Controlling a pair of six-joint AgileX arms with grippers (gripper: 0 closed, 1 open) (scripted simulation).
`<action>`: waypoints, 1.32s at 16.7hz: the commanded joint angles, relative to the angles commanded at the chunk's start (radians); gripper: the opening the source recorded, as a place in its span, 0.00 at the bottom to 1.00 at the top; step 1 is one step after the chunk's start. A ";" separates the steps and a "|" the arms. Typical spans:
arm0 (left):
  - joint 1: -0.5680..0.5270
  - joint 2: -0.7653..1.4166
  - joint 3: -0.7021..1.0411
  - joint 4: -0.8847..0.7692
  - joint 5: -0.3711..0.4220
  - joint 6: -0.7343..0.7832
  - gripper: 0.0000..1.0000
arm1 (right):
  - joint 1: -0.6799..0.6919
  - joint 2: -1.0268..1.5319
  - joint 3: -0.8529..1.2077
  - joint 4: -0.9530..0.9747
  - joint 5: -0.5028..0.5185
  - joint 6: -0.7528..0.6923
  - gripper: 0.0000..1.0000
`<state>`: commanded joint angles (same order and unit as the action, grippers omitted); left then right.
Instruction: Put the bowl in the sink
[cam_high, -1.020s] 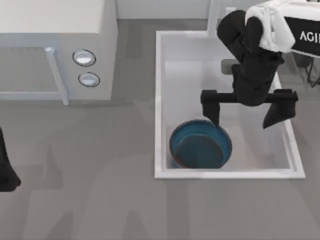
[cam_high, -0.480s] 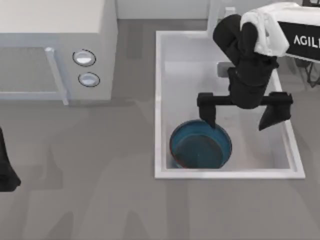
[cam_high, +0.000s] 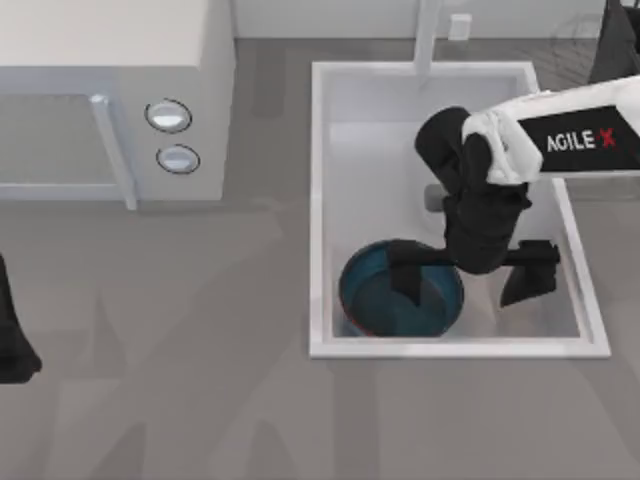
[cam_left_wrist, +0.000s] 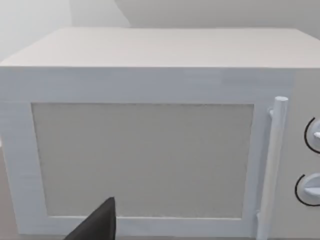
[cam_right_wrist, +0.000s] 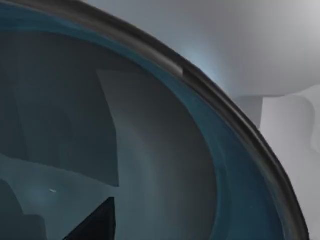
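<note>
— What does the round teal-blue bowl look like up close?
— Glazed, like ceramic: smooth, faintly glossy, with a soft highlight by its dark rim.
— And the large white rectangular sink?
— Smooth, plain white, matt.
— The black right gripper?
— Matt black, like hard plastic.
— The white box-shaped microwave?
— Matt white, with a duller grey door panel.

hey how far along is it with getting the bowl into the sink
Done: the bowl already sits inside the sink, in its near corner. In hand: the right gripper hangs open straddling the bowl's right rim, gripping nothing. Left: probably closing that gripper on the rim. The left gripper is parked at the table's left edge.
</note>
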<state>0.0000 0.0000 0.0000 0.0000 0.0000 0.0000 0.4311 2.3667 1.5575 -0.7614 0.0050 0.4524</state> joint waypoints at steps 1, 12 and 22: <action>0.000 0.000 0.000 0.000 0.000 0.000 1.00 | 0.000 0.001 -0.001 0.001 0.000 0.000 1.00; 0.000 0.000 0.000 0.000 0.000 0.000 1.00 | 0.000 0.001 -0.001 0.001 0.000 0.000 0.32; 0.000 0.000 0.000 0.000 0.000 0.000 1.00 | 0.000 0.001 -0.001 0.001 0.000 0.000 0.00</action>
<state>0.0000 0.0000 0.0000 0.0000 0.0000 0.0000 0.4311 2.3672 1.5570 -0.7606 0.0050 0.4524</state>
